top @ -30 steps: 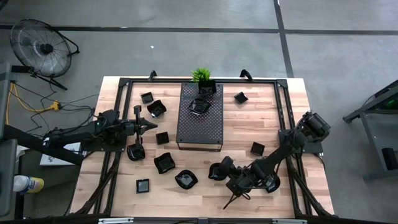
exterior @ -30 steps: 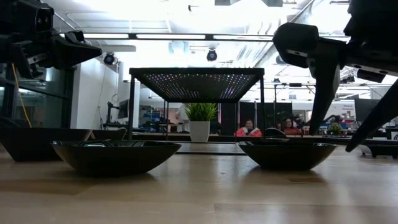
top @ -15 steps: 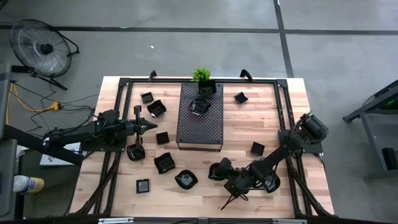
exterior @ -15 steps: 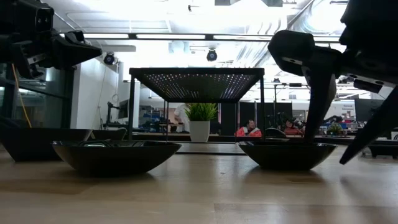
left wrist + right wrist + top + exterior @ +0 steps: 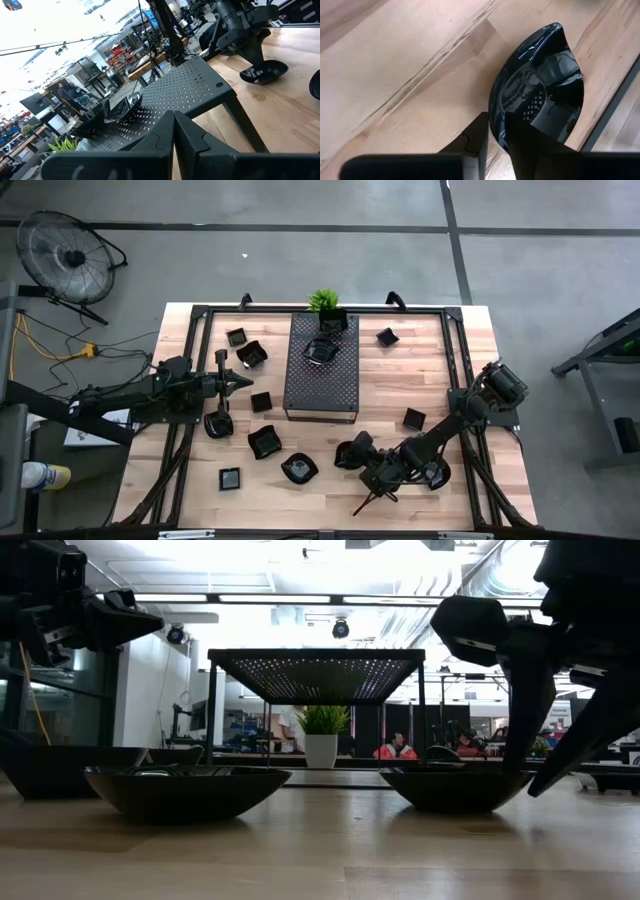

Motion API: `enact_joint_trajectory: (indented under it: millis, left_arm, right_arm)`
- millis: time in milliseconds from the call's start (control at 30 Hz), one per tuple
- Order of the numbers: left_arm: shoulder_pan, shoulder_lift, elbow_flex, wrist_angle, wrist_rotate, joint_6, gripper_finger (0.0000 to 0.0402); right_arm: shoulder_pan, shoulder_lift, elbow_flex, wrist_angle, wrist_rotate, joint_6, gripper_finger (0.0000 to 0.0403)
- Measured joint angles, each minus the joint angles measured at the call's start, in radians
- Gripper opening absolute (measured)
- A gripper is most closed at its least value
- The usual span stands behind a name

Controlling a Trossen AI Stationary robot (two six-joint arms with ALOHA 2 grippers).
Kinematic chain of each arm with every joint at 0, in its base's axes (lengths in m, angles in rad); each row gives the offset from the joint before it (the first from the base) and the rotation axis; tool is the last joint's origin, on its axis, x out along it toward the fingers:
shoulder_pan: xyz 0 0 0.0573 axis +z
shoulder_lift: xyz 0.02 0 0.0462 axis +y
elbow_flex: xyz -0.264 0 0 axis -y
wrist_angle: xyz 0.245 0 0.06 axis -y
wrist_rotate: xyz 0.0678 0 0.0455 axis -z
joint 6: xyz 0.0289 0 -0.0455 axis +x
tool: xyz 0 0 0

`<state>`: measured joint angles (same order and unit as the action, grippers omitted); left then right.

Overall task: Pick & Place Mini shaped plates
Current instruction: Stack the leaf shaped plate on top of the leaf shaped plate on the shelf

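Grey concrete floor (image 5: 300, 265); a floor fan (image 5: 65, 255) — bright ceiling strip lights (image 5: 300, 598) overhead.

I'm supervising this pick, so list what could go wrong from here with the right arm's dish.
1. The right gripper straddles only the rim of the rounded dish, one finger inside, one outside; a glossy edge grip may slip or tip on lifting.
2. The fingers reach the tabletop, so closing could scrape the wood.
3. The perforated tray already holds two plates; a careless drop could knock them.
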<state>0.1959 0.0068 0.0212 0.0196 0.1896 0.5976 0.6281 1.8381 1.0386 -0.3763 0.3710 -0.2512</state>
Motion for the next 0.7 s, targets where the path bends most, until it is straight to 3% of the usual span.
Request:
enact_joint_trajectory:
  millis: [300,700]
  left_arm:
    - [0.0,0.0,0.0,0.0,0.0,0.0,0.0001]
    - [0.0,0.0,0.0,0.0,0.0,0.0,0.0001]
  right_arm:
    - [0.0,0.0,0.0,0.0,-0.006,0.0,0.0004]
    - [0.0,-0.01,0.041,-0.031,0.043,0.033,0.0002]
